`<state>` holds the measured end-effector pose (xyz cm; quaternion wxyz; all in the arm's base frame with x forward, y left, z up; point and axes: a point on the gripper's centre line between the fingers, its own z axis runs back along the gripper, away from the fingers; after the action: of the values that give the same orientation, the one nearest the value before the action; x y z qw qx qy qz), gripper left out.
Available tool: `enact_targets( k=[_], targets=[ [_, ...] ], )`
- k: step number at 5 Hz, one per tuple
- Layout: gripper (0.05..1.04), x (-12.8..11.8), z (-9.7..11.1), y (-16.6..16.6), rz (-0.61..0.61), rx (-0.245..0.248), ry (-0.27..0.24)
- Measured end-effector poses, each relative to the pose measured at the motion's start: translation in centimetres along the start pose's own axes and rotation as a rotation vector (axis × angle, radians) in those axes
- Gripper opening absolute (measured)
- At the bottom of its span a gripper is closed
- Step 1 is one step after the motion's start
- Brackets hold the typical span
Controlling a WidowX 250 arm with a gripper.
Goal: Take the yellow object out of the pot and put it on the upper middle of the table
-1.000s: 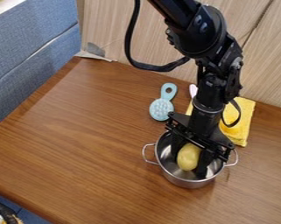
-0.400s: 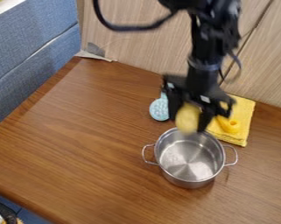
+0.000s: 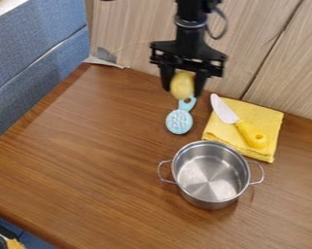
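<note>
Camera view: yellow object pinched between two fingers of black gripper, up near wall, out of shiny pot. Just below in view, blue brush on brown table. Yellow-handled knife on yellow cloth, near pot.

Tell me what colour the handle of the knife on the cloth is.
The knife handle is yellow; it shows best in the camera view.
</note>
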<state>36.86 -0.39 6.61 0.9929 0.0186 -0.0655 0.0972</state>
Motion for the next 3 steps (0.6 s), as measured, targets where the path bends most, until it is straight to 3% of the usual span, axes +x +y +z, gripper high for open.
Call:
enact_targets(
  k=[1,2,3],
  targets=[
    [0.67,2.4,-2.0,2.8,0.094,0.014,0.013],
    [0.67,3.7,-5.2,4.6,0.155,0.014,0.043],
    [0.67,4.3,-7.0,5.5,0.17,0.026,0.061]
  ],
)
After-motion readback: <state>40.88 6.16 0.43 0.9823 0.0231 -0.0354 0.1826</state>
